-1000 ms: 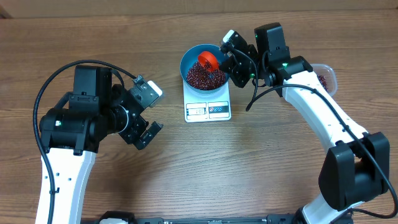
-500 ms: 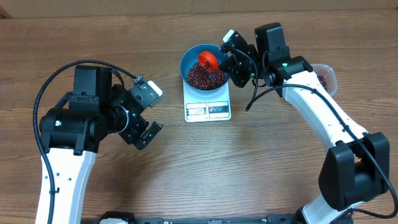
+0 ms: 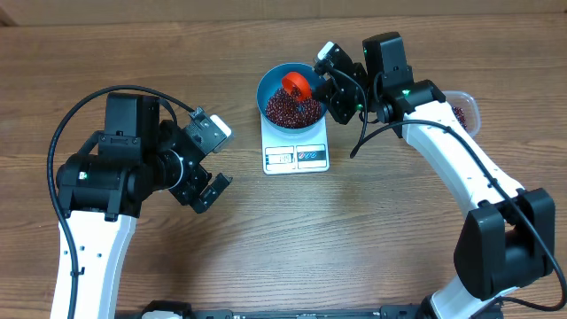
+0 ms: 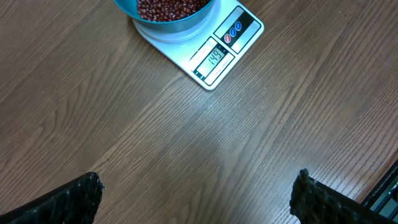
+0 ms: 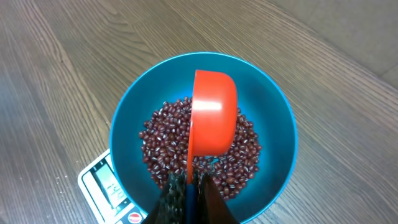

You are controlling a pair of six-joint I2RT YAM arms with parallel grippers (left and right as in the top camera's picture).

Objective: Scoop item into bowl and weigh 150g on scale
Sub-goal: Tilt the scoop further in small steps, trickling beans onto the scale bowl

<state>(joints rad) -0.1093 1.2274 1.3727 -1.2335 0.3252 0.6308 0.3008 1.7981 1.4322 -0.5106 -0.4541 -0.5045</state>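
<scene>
The blue bowl [image 3: 270, 86] [image 5: 280, 124] stands on the white scale [image 3: 296, 156] [image 4: 214, 59] and holds a layer of dark red beans [image 3: 288, 109] [image 5: 165, 143]. My right gripper [image 3: 326, 86] [image 5: 188, 182] is shut on the handle of a red-orange measuring cup [image 3: 297, 85] [image 5: 213, 112], which hangs tipped on its side over the beans in the bowl. My left gripper [image 3: 206, 182] [image 4: 196, 196] is open over bare wood, to the left of and nearer than the scale, with nothing between its fingers. The scale's display [image 4: 216, 58] is lit.
A clear plastic tub [image 3: 466, 108] with more beans sits at the right behind my right arm. The brown wooden table [image 3: 354, 230] carries nothing else in view. A black cable loops off my left arm [image 3: 106, 168].
</scene>
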